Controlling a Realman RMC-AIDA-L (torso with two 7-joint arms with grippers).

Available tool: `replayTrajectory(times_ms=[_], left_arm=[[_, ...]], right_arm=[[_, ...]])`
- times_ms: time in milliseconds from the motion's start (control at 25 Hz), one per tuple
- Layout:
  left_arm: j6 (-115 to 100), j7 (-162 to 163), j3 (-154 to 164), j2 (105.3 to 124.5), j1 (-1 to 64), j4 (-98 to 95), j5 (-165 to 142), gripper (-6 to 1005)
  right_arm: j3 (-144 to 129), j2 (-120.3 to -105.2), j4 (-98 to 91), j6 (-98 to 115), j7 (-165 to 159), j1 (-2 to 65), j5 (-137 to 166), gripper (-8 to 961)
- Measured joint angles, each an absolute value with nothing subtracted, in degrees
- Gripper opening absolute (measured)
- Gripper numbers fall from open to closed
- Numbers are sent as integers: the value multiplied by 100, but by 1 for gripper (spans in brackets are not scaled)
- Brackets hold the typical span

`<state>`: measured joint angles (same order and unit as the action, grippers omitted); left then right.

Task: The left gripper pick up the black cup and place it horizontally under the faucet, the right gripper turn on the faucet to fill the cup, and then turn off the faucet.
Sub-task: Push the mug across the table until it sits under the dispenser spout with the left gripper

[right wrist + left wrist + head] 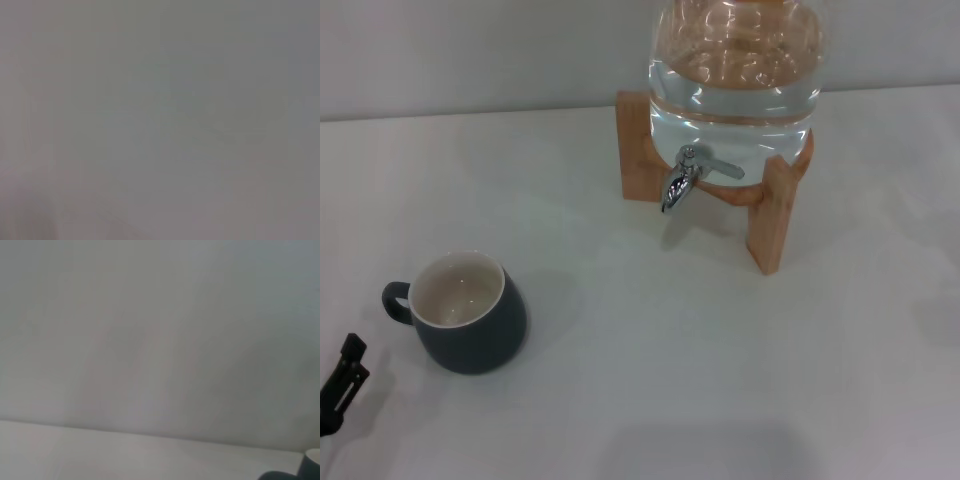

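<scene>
The black cup (470, 320) stands upright on the white table (720, 380) at the front left. Its inside is cream-white and its handle points left. The faucet (685, 180), chrome with a flat lever pointing right, sticks out of the clear water jar (735, 75) on a wooden stand (770, 215) at the back right. It is well apart from the cup. Only a black tip of my left gripper (345, 375) shows at the left front edge, just left of the cup's handle and not touching it. My right gripper is out of view.
A pale wall runs behind the table. The left wrist view shows the wall, the table surface and a dark shape (285, 475) in one corner. The right wrist view shows only plain grey.
</scene>
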<state>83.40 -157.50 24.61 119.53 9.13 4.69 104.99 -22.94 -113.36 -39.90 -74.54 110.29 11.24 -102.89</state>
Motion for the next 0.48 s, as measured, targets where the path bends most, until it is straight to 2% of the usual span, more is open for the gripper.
replayTrajectory(times_ms=[480], left_arm=[[8338, -15627, 2461, 11936, 1061, 421, 10582, 889]], right_arm=[[-2294, -11328, -3990, -7453, 11031, 1125, -10292, 839]])
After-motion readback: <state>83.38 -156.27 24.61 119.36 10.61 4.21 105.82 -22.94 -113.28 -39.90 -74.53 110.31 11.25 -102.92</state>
